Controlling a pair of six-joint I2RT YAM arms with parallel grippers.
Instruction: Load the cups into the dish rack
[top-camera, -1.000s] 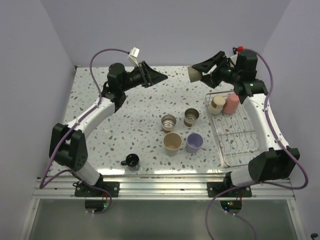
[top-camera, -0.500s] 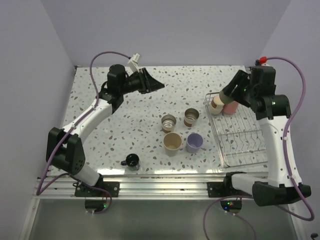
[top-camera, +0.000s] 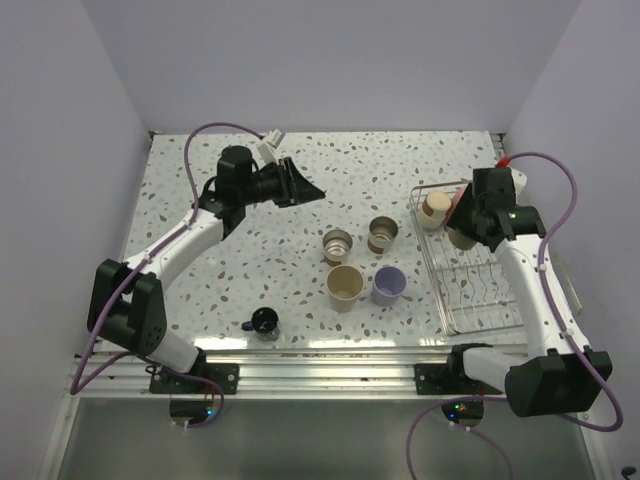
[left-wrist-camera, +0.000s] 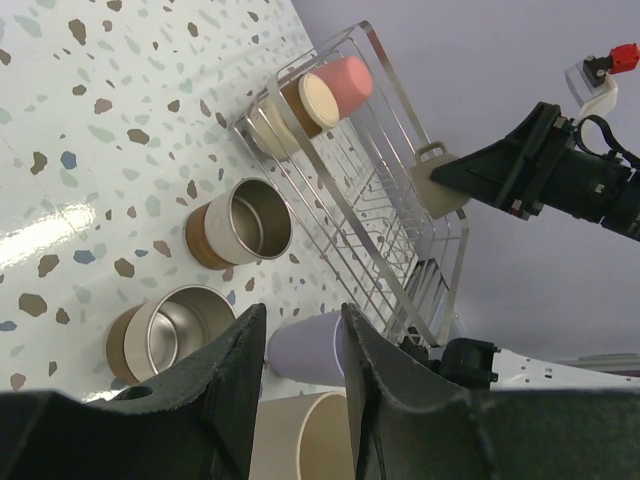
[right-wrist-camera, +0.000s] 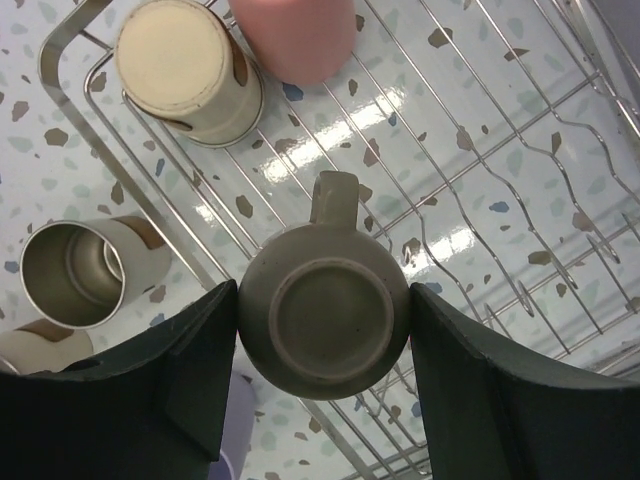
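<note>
My right gripper (top-camera: 462, 234) is shut on a beige-grey mug (right-wrist-camera: 323, 320), held bottom-up with its handle toward the back, just above the dish rack (top-camera: 482, 292). In the rack's far end a tan cup (top-camera: 435, 208) and a red-pink cup (right-wrist-camera: 295, 40) stand upside down. On the table stand two steel cups (top-camera: 338, 243) (top-camera: 383, 234), a tan cup (top-camera: 344, 286), a lavender cup (top-camera: 389, 285) and a small dark blue cup (top-camera: 264, 321). My left gripper (top-camera: 318, 192) is open and empty, held above the table behind the steel cups, apart from them.
The speckled table is walled at the back and both sides. The rack (right-wrist-camera: 500, 200) lies along the right edge, its near part bare wire. The four middle cups stand close together, just left of the rack.
My right arm has swung from the back of the table down over the rack with the mug. My left gripper has shifted slightly nearer and stays open.
</note>
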